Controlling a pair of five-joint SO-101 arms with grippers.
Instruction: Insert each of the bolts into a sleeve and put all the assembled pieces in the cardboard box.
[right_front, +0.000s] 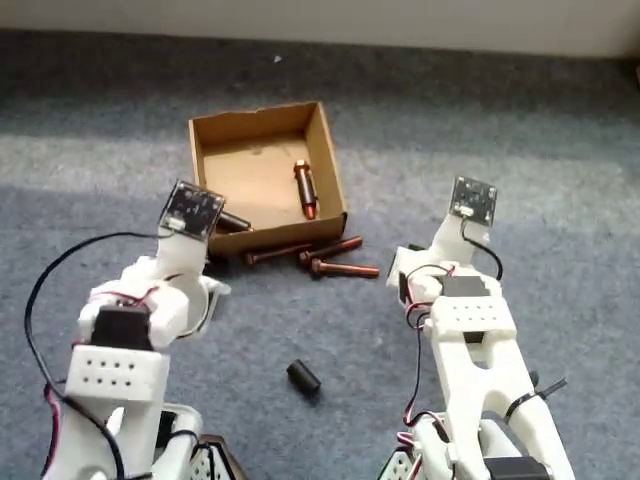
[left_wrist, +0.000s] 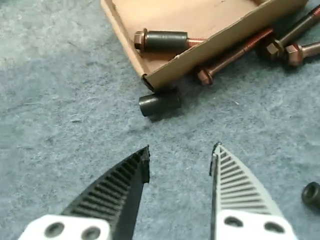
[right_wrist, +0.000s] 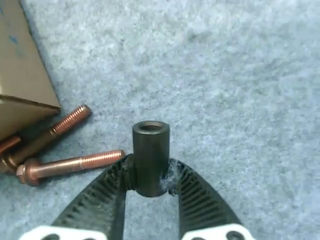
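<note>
Your right gripper (right_wrist: 150, 172) pinches a dark sleeve (right_wrist: 150, 150) upright between its fingers, close to the loose bolts (right_wrist: 70, 166) lying on the carpet (right_wrist: 240, 75) by the box corner. Your left gripper (left_wrist: 181, 151) hangs wide open above the carpet, near a second sleeve (left_wrist: 160, 104) that lies just beside a corner of the cardboard box (left_wrist: 225, 46). Two assembled pieces lie inside the box.
</note>
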